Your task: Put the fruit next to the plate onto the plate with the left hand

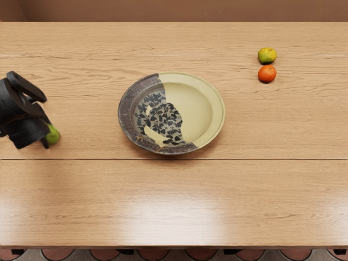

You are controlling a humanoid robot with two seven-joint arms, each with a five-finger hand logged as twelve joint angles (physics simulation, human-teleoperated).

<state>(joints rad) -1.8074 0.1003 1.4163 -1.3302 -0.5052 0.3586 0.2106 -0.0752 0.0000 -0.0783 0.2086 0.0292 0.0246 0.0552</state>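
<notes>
1. At the lower right edge of the left hand (23, 117): green fruit (53, 135). It is small, round and partly hidden behind the hand, which it touches. It sits near the picture's left border, level with the plate's near rim and well apart from the plate.
2. Left hand: black, bulky, entering from the picture's left border, with a looped part raised at its top. Whether it clasps the green fruit or only lies against it cannot be told from this view.
3. Plate (215, 103): to the right of the hand, well apart, at the middle of the table. It is round and shallow. The right portion is pale yellow. The left portion has a grey-violet rim and a dark leaf-like pattern inside.
4. Yellow-green fruit (267, 55): far to the right of the hand, beyond the plate, toward the table's far edge.
5. Orange fruit (267, 73): just beside the yellow-green fruit, on its near side, and equally far from the hand.
6. Table (174, 206): light wood with grain running left to right. It lies under every item above, and a thin seam crosses it just below the plate.
</notes>
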